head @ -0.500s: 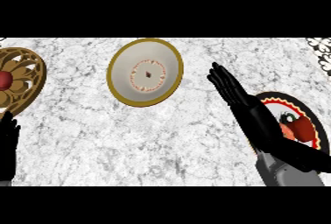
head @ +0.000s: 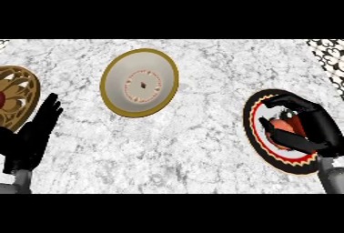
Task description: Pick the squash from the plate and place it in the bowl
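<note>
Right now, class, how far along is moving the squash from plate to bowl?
Done: the right hand has reached the plate. In hand: its fingers curl round the squash, not yet lifted clear. Left: carry it to the bowl. The left hand rests open.

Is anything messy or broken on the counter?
Nothing looks spilled or broken. The squash sits on its plate with the right hand curled round it. The bowl stands apart, nothing spilled near it, and the left hand rests open at the left.

A white and grey marble counter (head: 201, 159) is filling the whole view. A black-and-white patterned patch (head: 329, 59) is peeking in at two o'clock.
</note>
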Controlling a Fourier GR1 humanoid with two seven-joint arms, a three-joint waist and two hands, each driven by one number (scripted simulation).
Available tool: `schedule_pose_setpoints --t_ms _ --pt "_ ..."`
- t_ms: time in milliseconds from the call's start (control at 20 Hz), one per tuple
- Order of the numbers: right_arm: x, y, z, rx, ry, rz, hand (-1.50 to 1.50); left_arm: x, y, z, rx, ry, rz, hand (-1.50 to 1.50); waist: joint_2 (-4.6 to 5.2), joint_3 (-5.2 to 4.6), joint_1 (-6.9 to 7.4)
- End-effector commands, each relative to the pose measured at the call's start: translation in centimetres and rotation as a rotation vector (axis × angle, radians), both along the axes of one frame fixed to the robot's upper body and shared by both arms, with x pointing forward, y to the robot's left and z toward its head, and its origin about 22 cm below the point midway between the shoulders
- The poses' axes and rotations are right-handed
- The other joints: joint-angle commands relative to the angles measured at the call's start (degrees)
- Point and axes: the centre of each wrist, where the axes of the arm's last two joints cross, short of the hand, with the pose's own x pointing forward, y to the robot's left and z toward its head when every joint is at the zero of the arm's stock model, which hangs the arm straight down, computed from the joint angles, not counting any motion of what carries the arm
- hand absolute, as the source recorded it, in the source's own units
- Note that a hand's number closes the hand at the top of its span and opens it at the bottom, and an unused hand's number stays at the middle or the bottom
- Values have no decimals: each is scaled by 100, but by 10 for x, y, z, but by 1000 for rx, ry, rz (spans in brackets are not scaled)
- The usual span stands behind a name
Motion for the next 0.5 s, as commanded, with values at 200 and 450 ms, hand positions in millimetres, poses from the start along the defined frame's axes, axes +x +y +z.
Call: schedule_pose_setpoints --t_ms 200,450 --pt "-50 -30 -58 -62 -215 -82 -150 45 -40 31 -64 21 -207 0 -21 37 252" --pt "-71 -41 14 -274 -199 -177 -150 34 -23 32 -44 28 -182 0 -59 18 224"
